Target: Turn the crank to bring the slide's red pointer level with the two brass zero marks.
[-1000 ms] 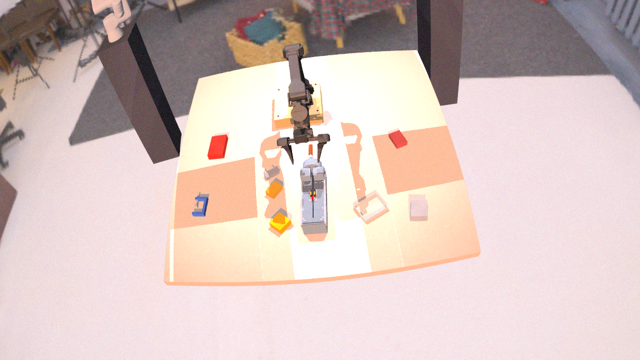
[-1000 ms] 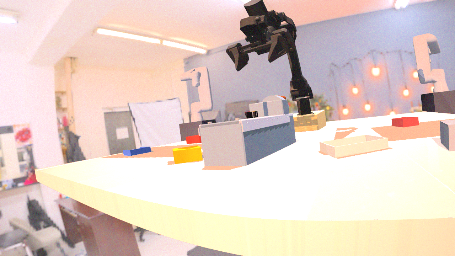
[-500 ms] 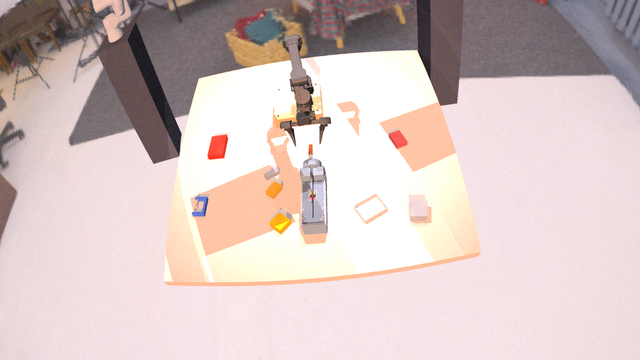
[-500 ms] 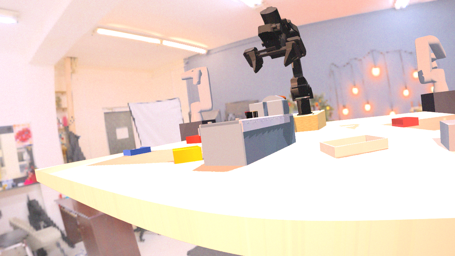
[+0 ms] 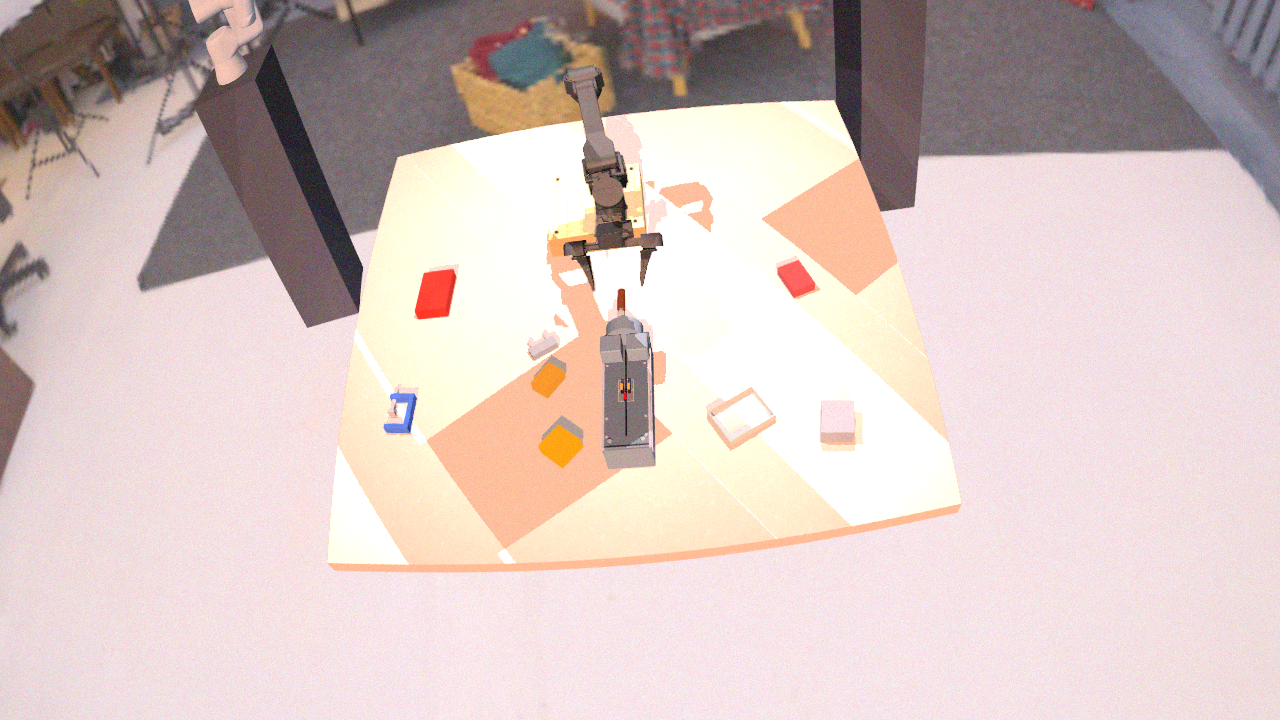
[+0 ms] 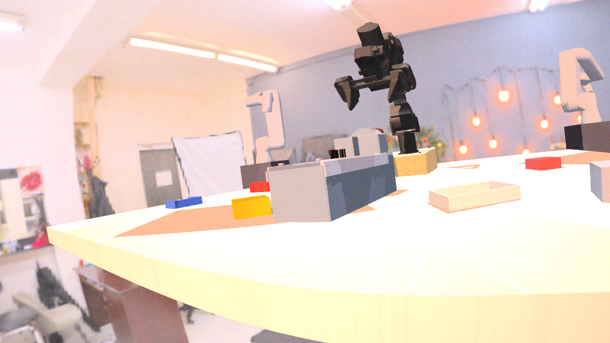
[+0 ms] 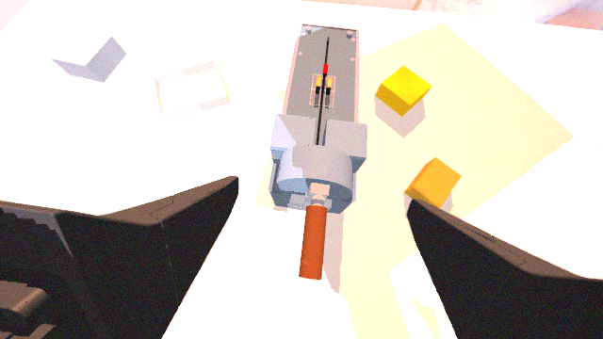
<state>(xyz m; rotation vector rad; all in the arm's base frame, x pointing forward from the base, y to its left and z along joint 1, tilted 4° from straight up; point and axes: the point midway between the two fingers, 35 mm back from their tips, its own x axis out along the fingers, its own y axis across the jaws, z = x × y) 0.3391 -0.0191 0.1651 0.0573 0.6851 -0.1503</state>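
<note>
The grey machine [image 5: 640,416] [image 6: 298,194] [image 7: 346,58] stands on the table, its crank end facing the arm. Its orange-brown crank handle [image 5: 621,300] [image 7: 313,242] sticks out from the round hub [image 7: 316,165] toward the arm's base. The red pointer [image 5: 625,395] [image 7: 325,69] sits in the long slot, off the zero marks on the side away from the crank. The two brass marks [image 7: 318,82] flank the slot. My gripper [image 5: 617,286] [image 6: 371,105] [image 7: 323,195] is open and empty, above the handle's height. In the wrist view the handle shows between the spread fingers, untouched.
Two orange-yellow blocks [image 5: 548,378] [image 5: 561,445] and a small pale part [image 5: 543,345] lie on one side of the machine. A shallow tray [image 5: 733,441] [image 6: 473,200] and a pinkish block [image 5: 837,420] lie on the other. Farther out are red blocks [image 5: 435,293] [image 5: 795,278] and a blue part [image 5: 411,413].
</note>
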